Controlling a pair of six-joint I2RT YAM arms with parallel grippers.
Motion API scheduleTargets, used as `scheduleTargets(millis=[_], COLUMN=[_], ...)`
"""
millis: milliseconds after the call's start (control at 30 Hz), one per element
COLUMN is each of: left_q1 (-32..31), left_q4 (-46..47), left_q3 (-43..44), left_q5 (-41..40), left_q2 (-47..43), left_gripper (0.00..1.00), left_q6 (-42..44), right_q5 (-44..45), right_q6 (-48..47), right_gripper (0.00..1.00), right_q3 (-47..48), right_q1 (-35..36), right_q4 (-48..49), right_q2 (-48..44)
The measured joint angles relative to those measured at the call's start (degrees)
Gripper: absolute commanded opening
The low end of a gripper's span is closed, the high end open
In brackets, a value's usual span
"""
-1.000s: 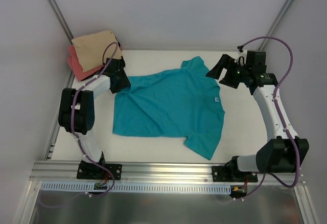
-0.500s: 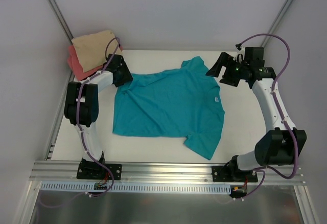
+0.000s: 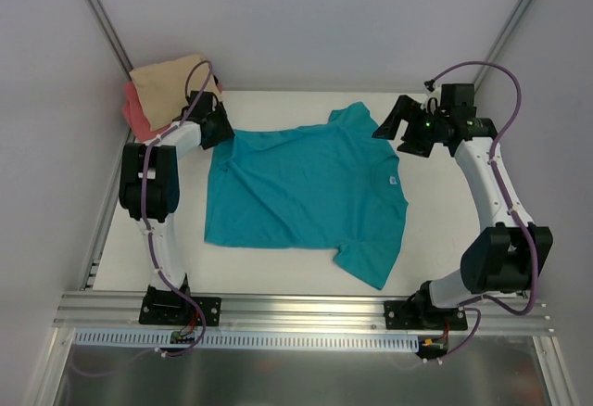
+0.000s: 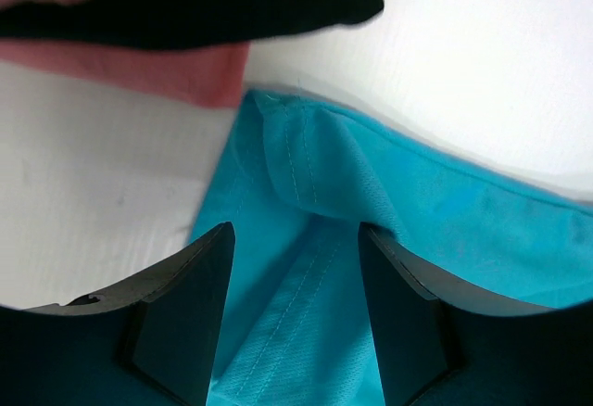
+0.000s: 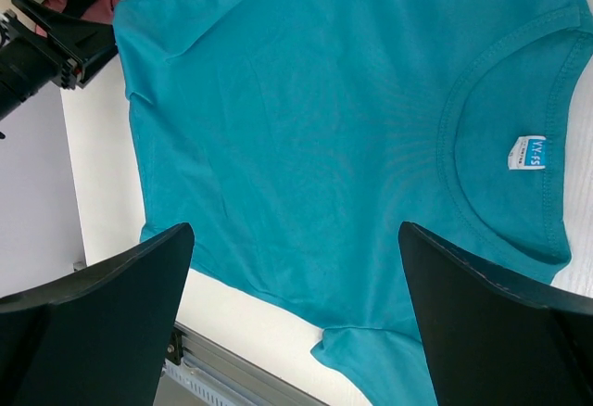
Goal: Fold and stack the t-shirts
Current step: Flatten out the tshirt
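Spread flat across the middle of the white bench: the teal t-shirt, collar and small white neck label toward the right, one sleeve pointing far, the other near. Stacked folded in the far left corner: the tan t-shirt on top of the coral t-shirt.

Left jaws low at the teal t-shirt's far left corner, parted, straddling a raised fold of its stitched edge. Teal cloth between the two fingers, not pinched as far as visible. Coral cloth just beyond that corner in the left wrist view.

Right jaws released and spread wide, held above the bench near the shirt's far sleeve, gripping nothing. In the right wrist view, the middle of the teal body framed between them, well below, collar and label off to the right.
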Motion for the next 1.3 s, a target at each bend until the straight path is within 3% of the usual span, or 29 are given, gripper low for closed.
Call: scheduleTargets(millis=[567,967,1300], left_q1=[1.25,1.22,1.22], left_q4=[-2.89,-13.6,-18.01], left_q3=[13.33,15.43,15.58], left_q5=[-2.82,0.61,2.43], left_q2=[2.29,-18.86,-24.48], left_gripper=[0.61,0.62,0.63], left_q6=[3.3,1.62,1.07], right_q5=[-1.09,-5.92,-5.03], right_q6=[-0.46,3.78,5.7], right_gripper=[0.99,1.0,1.0], right_q3=[-0.26,0.37,3.41], right_q1=[0.0,1.7,4.31], right_q4=[0.07,4.76,6.45], right_q2=[5.53,31.78,33.9])
